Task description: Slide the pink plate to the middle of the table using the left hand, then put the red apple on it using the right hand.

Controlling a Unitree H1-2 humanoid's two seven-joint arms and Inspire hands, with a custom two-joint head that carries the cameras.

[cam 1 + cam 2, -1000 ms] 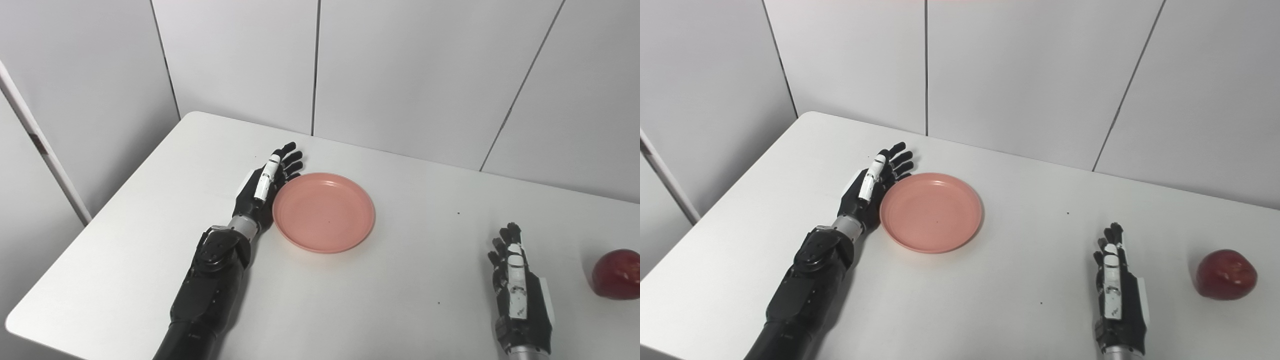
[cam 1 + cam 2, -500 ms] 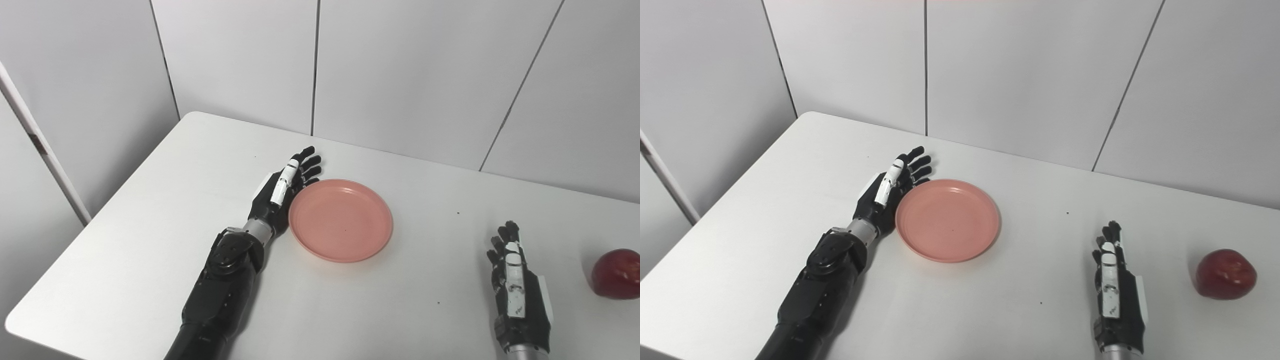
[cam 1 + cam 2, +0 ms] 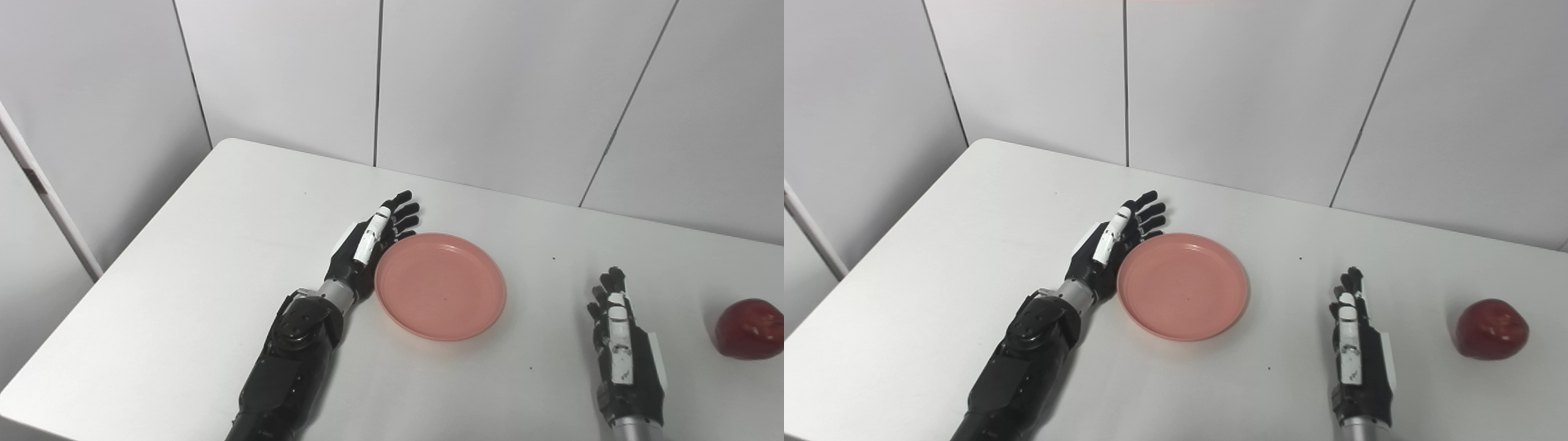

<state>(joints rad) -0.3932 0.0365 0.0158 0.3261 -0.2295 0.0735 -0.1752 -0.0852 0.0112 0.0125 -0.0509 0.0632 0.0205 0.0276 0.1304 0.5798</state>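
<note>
**Left hand flat against the pink plate, apple waiting off to the side**

The pink plate (image 3: 440,286) sits on the white desk (image 3: 202,245), and everything else can be placed from it. It lies flat and empty, its shallow rim showing all the way round.

Pressed up to the plate's left edge is the left hand (image 3: 367,242). It stands on its side with the palm turned toward the plate, the fingers (image 3: 401,214) stretched out straight and slightly spread, reaching past the plate's far-left rim. It grips nothing; the palm side looks to be touching the rim, though I cannot see the contact line itself. The black forearm runs back from the plate toward the near edge of the desk.

To the right of the plate, with a clear stretch of bare desk between, the right hand (image 3: 1356,343) stands on its side, palm turned toward the plate, fingers extended and close to one another but closed on nothing. It holds no object.

Farther right again, well beyond that hand and well apart from the plate, the red apple (image 3: 1492,329) rests on the desk by itself, untouched, near the right side.

Behind the plate, pale wall panels (image 3: 490,92) rise from the desk's far edge.
</note>
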